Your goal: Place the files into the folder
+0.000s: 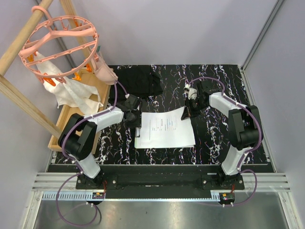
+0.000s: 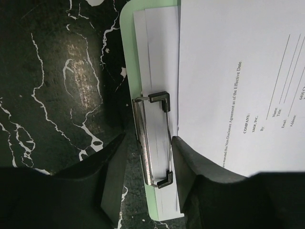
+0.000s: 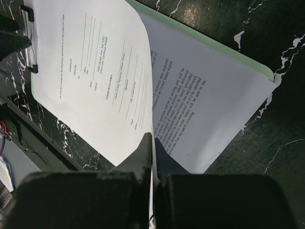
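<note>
Files (image 1: 167, 130) lie stacked on the folder (image 1: 137, 139) at mid-desk, between the two arms, with the clip end toward the left arm. The folder (image 2: 125, 71) is a flat light-green board with rounded corners, its rim showing along the edges of the paper (image 3: 215, 44). The clip (image 2: 155, 138) is a thin metal wire bar with small black end caps, lying across the short edge of the lower sheets (image 2: 157, 57). The top sheet (image 2: 228, 71) is white with sparse print and ruled signature lines. It sits askew on the stack and its far right corner curls upward (image 3: 90, 71). The sheet beneath (image 3: 205, 109) carries dense black text and lies flat. The desk (image 1: 219, 86) has a glossy black surface with white marble veining. The left gripper (image 2: 148, 157) stands partly open, its dark matte fingers (image 2: 114, 167) one on each side of the clip. Whether they touch the clip cannot be told. The right gripper (image 3: 152, 145) is closed tight, pinching the raised corner of the top sheet between its fingers, at the end of the folder far from the clip (image 1: 188, 113). A black fabric piece (image 1: 140, 80) lies at the far side of the desk. White cloth (image 1: 78, 93) rests on a wooden tray (image 1: 95, 78) at the left, under a pink hanger (image 1: 59, 43).
</note>
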Tool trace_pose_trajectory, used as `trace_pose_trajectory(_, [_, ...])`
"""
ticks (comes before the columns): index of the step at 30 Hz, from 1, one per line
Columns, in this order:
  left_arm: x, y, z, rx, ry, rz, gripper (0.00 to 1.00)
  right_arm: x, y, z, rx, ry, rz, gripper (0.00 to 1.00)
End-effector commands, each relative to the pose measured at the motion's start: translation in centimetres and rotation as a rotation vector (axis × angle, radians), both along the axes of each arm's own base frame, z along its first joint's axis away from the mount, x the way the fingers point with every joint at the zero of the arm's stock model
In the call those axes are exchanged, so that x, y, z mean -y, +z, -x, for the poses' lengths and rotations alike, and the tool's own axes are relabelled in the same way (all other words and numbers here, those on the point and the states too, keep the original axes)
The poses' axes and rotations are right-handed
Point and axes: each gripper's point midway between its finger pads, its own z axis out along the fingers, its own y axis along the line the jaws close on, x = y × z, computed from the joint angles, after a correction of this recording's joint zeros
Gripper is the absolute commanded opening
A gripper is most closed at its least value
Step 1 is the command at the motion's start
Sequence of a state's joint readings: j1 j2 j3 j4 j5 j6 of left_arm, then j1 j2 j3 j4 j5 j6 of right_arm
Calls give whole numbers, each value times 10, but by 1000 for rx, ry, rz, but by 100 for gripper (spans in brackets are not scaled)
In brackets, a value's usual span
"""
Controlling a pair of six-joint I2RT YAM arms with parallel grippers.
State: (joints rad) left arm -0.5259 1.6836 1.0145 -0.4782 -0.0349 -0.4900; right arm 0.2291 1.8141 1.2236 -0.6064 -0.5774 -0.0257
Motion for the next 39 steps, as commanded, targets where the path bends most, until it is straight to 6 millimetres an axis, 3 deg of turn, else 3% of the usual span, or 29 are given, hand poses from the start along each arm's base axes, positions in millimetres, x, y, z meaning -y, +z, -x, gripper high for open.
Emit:
trace_pose_trajectory(1, [6,6,-14,41,-4,-16,45,-4,9,-13,51,15,-12,0])
trace_pose_trajectory(11, [1,-8,-9,16,3,-71,52,-2,7,-14,44,-1,3,0])
trace_pose_trajectory(17, [-3,-25,-3,-30,1,-93,40,0,7,-18,23,-48,12,1])
trace_pose_trajectory(21, [3,-26,-2,-39,-16,-73,29,5,5,-20,3,-105,47,22])
trace_pose_trajectory(22, [4,-25,-1,-43,-20,-64,26,7,3,-20,-10,-127,62,35])
trace_pose_trajectory(25, [9,-26,2,-51,-29,-35,19,16,-2,-16,-39,-170,113,48])
trace_pose_trajectory(26, [10,-26,3,-53,-31,-31,17,17,-3,-13,-47,-178,116,59])
trace_pose_trajectory(32, [11,-28,6,-63,-25,-11,6,29,-1,2,-47,-232,158,81])
trace_pose_trajectory(34, [11,-27,5,-59,-23,-11,9,33,1,5,-36,-242,175,82])
trace_pose_trajectory(35, [9,-27,6,-58,-18,-20,14,35,0,6,-33,-247,184,83])
trace_pose_trajectory(36, [7,-27,5,-58,-9,-31,31,35,-1,6,-35,-247,185,83])
trace_pose_trajectory(39, [5,-25,5,-57,-1,-38,39,34,-5,7,-45,-240,182,82])
